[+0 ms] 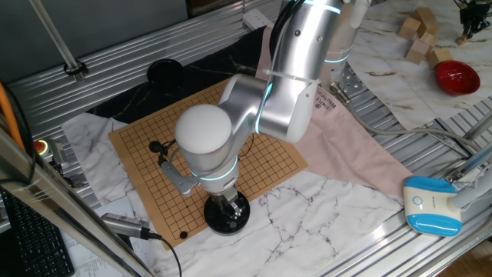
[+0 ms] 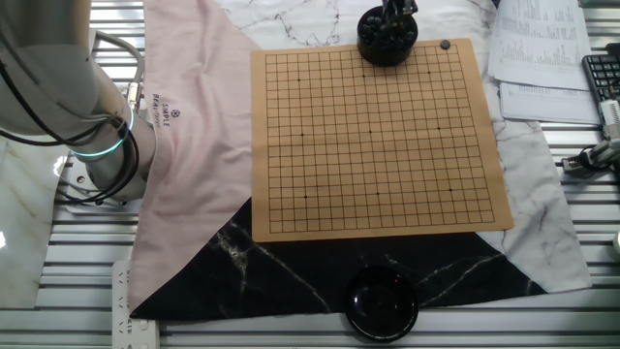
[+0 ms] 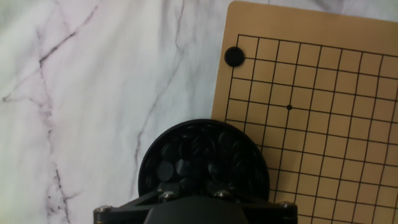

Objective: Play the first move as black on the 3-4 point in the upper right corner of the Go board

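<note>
gripper (image 1: 227, 206) over bowl (image 3: 204, 163) full of black stones, at board (image 2: 378, 145) edge.

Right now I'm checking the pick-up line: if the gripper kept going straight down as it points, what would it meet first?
Most likely the black stones heaped in the bowl directly below the gripper.

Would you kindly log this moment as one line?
phase: picking stone | gripper: over bowl of black stones | board: one stone at corner

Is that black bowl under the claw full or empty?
Full: the hand view shows the black bowl packed with glossy black stones, heaped nearly to its rim.
</note>
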Controlling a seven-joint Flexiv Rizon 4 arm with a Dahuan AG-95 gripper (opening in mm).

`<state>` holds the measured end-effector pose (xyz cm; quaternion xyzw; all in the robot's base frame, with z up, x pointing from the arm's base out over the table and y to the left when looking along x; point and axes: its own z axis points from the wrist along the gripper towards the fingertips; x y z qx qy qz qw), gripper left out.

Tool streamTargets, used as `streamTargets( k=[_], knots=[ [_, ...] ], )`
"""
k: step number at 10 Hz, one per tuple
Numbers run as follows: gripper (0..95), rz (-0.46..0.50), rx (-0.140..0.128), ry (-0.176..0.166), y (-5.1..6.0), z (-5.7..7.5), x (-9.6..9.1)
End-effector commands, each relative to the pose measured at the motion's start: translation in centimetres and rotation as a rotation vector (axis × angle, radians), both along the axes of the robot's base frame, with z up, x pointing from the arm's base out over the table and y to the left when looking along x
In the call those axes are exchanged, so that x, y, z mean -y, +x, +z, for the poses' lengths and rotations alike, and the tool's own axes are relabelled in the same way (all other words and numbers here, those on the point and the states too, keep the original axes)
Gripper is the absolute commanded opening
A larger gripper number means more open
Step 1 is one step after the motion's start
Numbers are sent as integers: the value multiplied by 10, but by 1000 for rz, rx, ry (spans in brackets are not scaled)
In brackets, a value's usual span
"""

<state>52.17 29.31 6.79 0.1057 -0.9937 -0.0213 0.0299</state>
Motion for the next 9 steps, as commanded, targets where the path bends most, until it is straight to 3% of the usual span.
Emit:
streamTargets(
  k=[1, 2, 9],
  knots=[
    [380, -6, 1, -2, 0, 0, 0],
    [190, -8, 1, -4, 0, -1, 0],
    [190, -20, 17, -15, 5, -11, 1]
  ],
)
